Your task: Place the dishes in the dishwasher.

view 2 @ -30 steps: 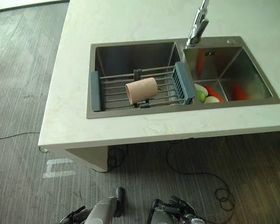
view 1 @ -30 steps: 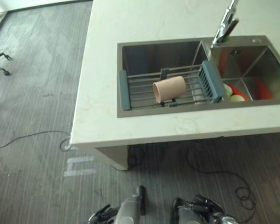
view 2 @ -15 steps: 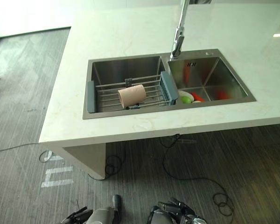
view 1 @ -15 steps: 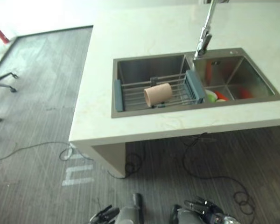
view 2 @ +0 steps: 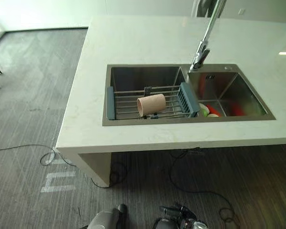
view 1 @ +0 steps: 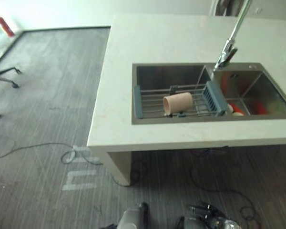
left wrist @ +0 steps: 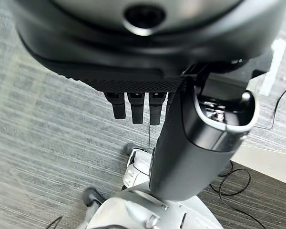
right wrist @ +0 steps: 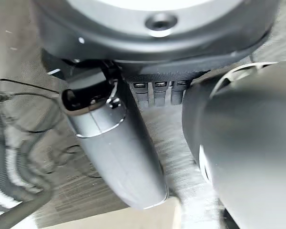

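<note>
Beige cup lying sideways on wire rack; no legible writing.
Stainless double sink (view 2: 236, 95): beige cylindrical cup (view 2: 151, 104) on grey wire rack (view 2: 128, 102); left hand (left wrist: 136, 105) and right hand (right wrist: 159, 93) fingers straight, empty.

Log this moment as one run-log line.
left hand: open, empty | right hand: open, empty | tan plastic cup: on its side on sink rack | stage: not yet reached

You can't make out the dishes (view 2: 210, 110) in the right basin: red, white and green bits, half hidden behind the rack's blue end (view 2: 187, 99) and the sink wall. Faucet (view 1: 232, 39) top is cut off by the picture's edge. Your right hand (view 1: 211, 218) sits at the bottom edge, fingers too small to read there. Countertop (view 2: 148, 43) runs off to the right.
</note>
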You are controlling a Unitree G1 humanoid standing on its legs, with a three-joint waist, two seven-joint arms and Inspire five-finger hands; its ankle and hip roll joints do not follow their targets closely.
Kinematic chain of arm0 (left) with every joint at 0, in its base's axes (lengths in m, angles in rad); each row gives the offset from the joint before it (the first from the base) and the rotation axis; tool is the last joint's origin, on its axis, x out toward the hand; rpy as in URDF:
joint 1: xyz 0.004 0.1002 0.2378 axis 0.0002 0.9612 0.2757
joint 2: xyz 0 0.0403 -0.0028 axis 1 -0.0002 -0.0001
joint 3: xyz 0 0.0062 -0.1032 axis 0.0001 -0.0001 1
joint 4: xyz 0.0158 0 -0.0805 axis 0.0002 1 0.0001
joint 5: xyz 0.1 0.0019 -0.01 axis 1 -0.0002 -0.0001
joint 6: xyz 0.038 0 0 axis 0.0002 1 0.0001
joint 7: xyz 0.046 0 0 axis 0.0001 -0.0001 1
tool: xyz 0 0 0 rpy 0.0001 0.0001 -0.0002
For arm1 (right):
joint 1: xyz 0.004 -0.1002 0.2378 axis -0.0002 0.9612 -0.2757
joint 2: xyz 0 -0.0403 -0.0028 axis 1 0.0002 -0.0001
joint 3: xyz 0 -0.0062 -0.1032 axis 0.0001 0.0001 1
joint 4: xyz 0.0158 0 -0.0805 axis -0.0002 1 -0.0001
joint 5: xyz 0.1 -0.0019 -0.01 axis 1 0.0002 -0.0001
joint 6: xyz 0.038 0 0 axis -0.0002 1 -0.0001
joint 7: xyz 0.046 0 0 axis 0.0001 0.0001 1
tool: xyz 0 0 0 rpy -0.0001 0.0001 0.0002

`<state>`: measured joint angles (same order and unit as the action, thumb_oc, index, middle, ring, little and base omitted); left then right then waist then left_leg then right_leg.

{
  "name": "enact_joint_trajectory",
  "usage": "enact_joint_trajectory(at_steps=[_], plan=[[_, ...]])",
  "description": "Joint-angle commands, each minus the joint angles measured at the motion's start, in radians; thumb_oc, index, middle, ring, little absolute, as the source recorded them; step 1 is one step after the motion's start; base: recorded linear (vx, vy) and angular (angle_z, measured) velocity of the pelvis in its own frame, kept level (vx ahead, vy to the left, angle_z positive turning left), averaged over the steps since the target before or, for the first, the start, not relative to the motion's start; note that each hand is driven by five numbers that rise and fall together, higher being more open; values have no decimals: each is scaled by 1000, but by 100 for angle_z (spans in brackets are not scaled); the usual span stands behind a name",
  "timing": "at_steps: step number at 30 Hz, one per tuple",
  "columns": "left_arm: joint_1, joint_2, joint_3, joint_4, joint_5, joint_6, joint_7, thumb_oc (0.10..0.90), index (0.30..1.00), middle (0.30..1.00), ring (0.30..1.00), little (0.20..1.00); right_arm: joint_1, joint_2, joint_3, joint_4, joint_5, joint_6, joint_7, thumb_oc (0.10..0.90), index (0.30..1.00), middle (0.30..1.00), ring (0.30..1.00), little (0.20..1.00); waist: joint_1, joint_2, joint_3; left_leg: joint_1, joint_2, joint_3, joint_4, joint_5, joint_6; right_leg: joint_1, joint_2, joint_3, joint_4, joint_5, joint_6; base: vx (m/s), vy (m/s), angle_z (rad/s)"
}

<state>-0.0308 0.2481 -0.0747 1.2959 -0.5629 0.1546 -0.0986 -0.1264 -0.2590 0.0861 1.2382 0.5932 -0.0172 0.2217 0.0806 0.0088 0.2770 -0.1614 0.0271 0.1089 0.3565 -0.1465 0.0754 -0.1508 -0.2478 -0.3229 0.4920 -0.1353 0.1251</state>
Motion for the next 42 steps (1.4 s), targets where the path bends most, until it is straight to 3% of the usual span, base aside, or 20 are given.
enact_joint_trajectory(at_steps=[1,4,5,9,16,20,23,24,26,31,35,36,37,39,40,41,42], plan=[[12,-31,-8,-6,57,10,-28,800,900,900,900,900,-18,-22,-29,-34,34,-23,1,800,900,900,900,900,-16,16,35,123,-33,32,-57,-108,-8,69,11,11,-192,114,31,278,-229,2],[15,-32,-5,-10,39,1,-12,800,900,900,900,900,1,-14,-40,-24,-22,-24,0,800,900,900,900,900,-19,-14,25,145,-44,29,-57,-125,-14,29,-69,56,-192,140,62,273,-266,10],[15,-26,0,-14,31,0,-5,800,900,900,900,900,3,-9,-44,-13,-28,-19,-2,800,900,900,900,900,-11,-31,26,163,-45,26,-57,-142,-16,11,-115,55,-192,195,83,267,-324,12],[20,-25,23,-27,11,18,29,800,900,900,900,900,6,-21,-40,-6,-31,-12,5,800,900,900,900,900,2,-28,10,169,18,29,-57,-121,-47,44,-75,13,-192,91,69,233,-356,4],[20,-38,-10,-29,10,15,49,800,900,900,900,900,-10,-55,-47,-12,19,-23,-1,800,900,900,900,900,-31,-7,3,137,101,37,-57,-71,-113,47,0,3,-192,13,7,45,-244,27],[31,-49,-3,-18,15,2,36,800,900,900,900,900,-18,-77,-56,-19,32,-37,5,800,900,900,900,900,-26,-6,15,114,63,5,-57,-48,-123,47,17,24,-192,-7,-16,-18,-152,18],[28,-48,-14,-18,57,-2,9,800,900,900,900,900,-13,-84,-70,-14,67,-39,-15,800,900,900,900,900,-37,42,30,26,105,33,-57,5,-154,60,44,-9,-192,-20,-19,-48,59,33],[30,-52,-19,-19,116,-22,29,800,900,900,900,900,0,-84,-80,-6,58,-16,-28,800,900,900,900,900,-37,48,35,23,102,-6,-57,10,-156,78,44,4,-192,-29,-21,46,108,60],[11,-41,-53,-19,260,-68,80,800,900,900,900,900,10,-78,-74,17,57,-7,-21,800,900,900,900,900,-43,50,18,9,105,10,-57,2,-152,74,39,-8,-192,-34,-21,65,113,-1],[0,-41,-44,-32,54,-100,99,800,900,900,900,900,31,-65,-55,4,51,-48,-24,800,900,900,900,900,-48,53,2,10,100,5,-57,-5,-149,79,34,4,-192,-41,-18,79,64,-2],[22,-23,32,-82,-129,-232,106,800,900,900,900,900,50,-83,-73,-22,43,-49,6,800,900,900,900,900,-43,48,-5,21,92,12,-57,-21,-146,82,21,9,-192,-49,-9,72,43,5],[23,-23,33,-83,-131,-232,104,800,900,900,900,900,49,-84,-73,-22,42,-48,7,800,900,900,900,900,-44,48,-7,16,91,11,-57,-18,-145,77,20,9,-192,-46,-9,62,33,5],[29,-14,51,-95,-136,-276,114,800,900,900,900,900,49,-87,-76,-20,35,-44,13,800,900,900,900,900,-41,47,-10,15,89,14,-57,-21,-144,74,15,8,-192,-45,-7,39,27,4],[42,6,74,-120,-105,-349,144,800,900,900,900,900,50,-91,-78,-10,24,-34,22,800,900,900,900,900,-33,46,-12,15,89,18,-57,-23,-143,71,8,5,-192,-44,-3,56,27,-2],[42,6,74,-120,-105,-349,144,800,900,900,900,900,50,-91,-78,-10,24,-34,22,800,900,900,900,900,-33,46,-12,15,89,18,-57,-23,-143,71,8,5,-192,-44,-3,104,42,-12],[57,41,85,-149,62,-457,238,800,900,900,900,900,48,-100,-79,13,24,-30,26,800,900,900,900,900,-20,50,-6,21,83,11,-57,-30,-144,72,1,10,-192,-44,2,139,59,-9],[63,54,85,-162,104,-491,278,800,900,900,900,900,50,-105,-83,25,22,-24,28,800,900,900,900,900,-17,53,-10,14,75,4,-57,-28,-142,64,0,15,-192,-40,4,196,80,-10]])
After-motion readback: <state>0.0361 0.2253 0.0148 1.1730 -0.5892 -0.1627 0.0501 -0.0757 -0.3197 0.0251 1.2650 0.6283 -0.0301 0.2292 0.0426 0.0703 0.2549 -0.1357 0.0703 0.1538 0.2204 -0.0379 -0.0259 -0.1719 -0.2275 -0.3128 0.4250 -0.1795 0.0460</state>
